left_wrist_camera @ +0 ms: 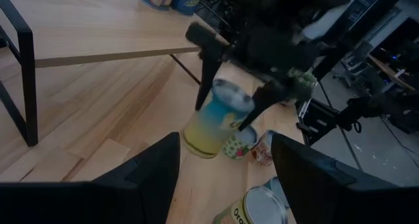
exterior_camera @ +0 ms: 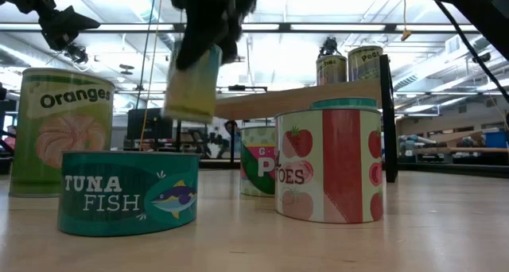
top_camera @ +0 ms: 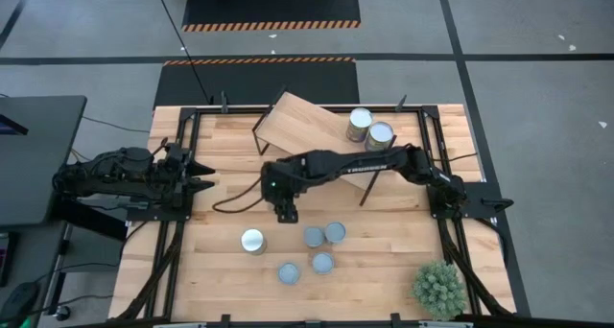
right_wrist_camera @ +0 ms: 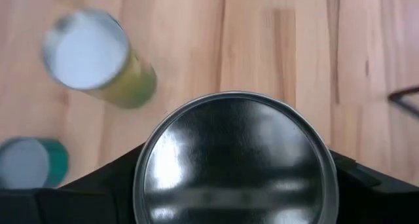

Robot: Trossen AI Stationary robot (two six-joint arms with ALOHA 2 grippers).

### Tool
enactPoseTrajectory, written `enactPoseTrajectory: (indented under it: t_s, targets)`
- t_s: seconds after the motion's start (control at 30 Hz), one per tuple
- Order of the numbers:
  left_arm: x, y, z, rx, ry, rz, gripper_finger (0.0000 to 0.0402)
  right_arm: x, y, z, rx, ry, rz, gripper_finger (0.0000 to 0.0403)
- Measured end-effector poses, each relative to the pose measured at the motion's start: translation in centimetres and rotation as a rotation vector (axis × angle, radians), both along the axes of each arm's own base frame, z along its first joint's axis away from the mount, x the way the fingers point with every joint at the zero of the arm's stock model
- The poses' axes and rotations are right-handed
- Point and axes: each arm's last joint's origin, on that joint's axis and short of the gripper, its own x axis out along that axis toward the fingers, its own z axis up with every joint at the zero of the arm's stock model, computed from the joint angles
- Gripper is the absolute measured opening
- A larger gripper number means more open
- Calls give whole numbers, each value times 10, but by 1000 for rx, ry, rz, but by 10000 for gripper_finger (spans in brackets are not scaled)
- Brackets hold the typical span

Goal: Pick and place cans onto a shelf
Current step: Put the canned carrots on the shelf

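My right gripper (top_camera: 286, 211) reaches over the table's middle and is shut on a yellow and blue can with a silvery top (left_wrist_camera: 213, 122). The can is in the air above the table, also in the low view (exterior_camera: 193, 81). Two cans (top_camera: 360, 122) (top_camera: 381, 134) stand on the light wooden shelf (top_camera: 307, 125) at the far side. Several more cans stand on the table nearer the front, among them a wider one with a white top (top_camera: 252, 241) and smaller blue-grey ones (top_camera: 323, 235). My left gripper (top_camera: 203, 175) waits open at the table's left. My right gripper pinches the can between its two fingers (left_wrist_camera: 204, 76), one on each side of the wall just below the top rim (left_wrist_camera: 226, 93). The fingers come from above, pointing down. The can hangs below them, lifted clear of the table and tilted a little; its silvery top (right_wrist_camera: 236, 162) faces the wrist.
A spiky green plant (top_camera: 439, 288) stands at the front right corner. In the low view an oranges can (exterior_camera: 64, 129), a tuna can (exterior_camera: 127, 192) and a tomatoes can (exterior_camera: 330, 165) stand close by. The shelf's dark legs (top_camera: 257, 136) stand on the table's far half.
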Motion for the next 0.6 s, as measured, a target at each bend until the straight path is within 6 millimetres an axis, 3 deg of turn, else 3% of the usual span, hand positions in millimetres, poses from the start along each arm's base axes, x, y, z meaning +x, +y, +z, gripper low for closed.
enactPoseTrajectory:
  t_s: [0.17,0.6]
  targets:
    - [0,0,0,0,1,0,247,-2,-9,36,-22,-77,24,314]
    - [0,1,0,6,0,19,247,-27,-50,86,-90,-196,-93,315]
